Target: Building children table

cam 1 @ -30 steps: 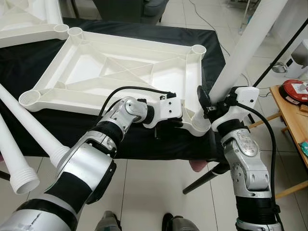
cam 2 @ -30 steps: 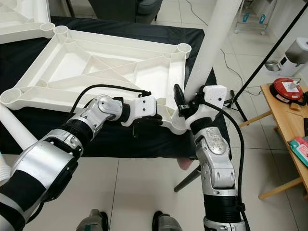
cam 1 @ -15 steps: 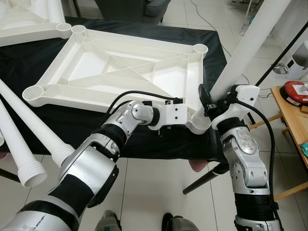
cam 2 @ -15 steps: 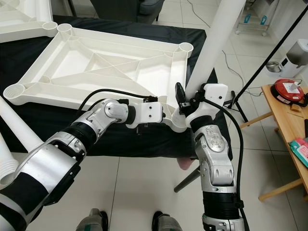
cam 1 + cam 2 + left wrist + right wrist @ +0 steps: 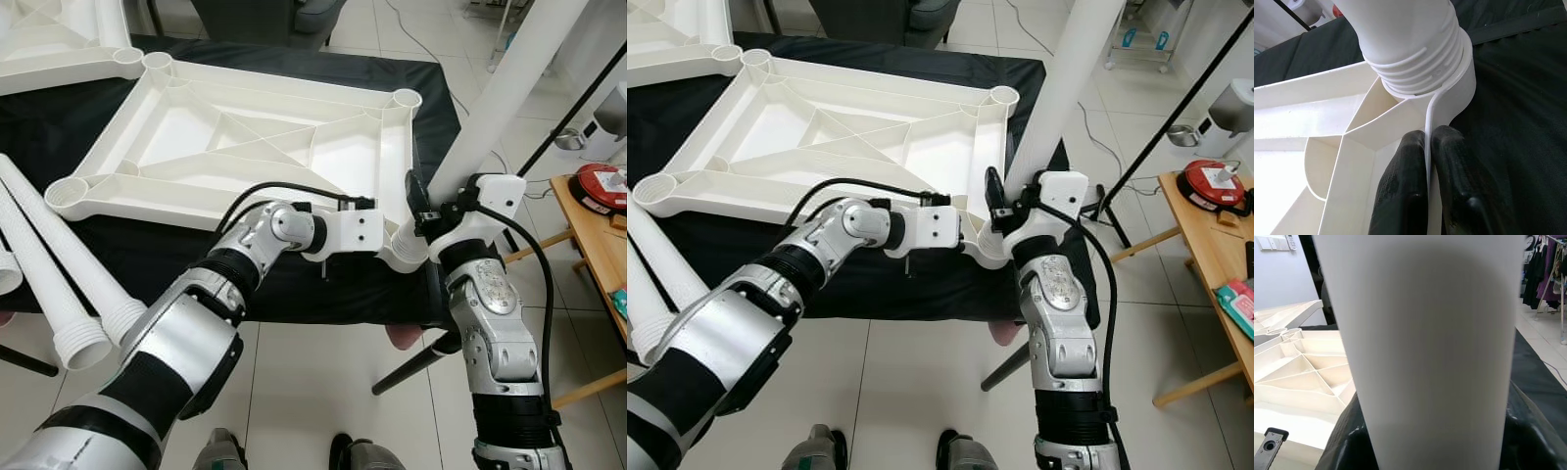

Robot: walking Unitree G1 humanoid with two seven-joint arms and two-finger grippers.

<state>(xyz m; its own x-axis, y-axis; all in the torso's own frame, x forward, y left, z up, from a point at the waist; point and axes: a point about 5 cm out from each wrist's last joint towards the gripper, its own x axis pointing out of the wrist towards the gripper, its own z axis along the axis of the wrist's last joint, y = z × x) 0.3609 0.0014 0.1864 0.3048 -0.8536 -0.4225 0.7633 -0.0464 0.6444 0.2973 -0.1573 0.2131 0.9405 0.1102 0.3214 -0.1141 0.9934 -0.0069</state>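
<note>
Seating a long white ribbed plastic leg [image 5: 495, 103] into the upturned white plastic table frame's [image 5: 245, 147] near corner socket: right claw [image 5: 428, 215] clamped on leg, left claw [image 5: 1425, 161] pinching rim, next twisting home.

No text or label can be read.

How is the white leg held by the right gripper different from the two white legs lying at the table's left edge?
The held leg stands nearly upright, its threaded end in the tabletop's corner socket; the loose legs lie flat on the black cloth, threaded ends free. The right gripper clasps the held leg; nothing grips the loose legs. All are white, round, tapered plastic.
</note>
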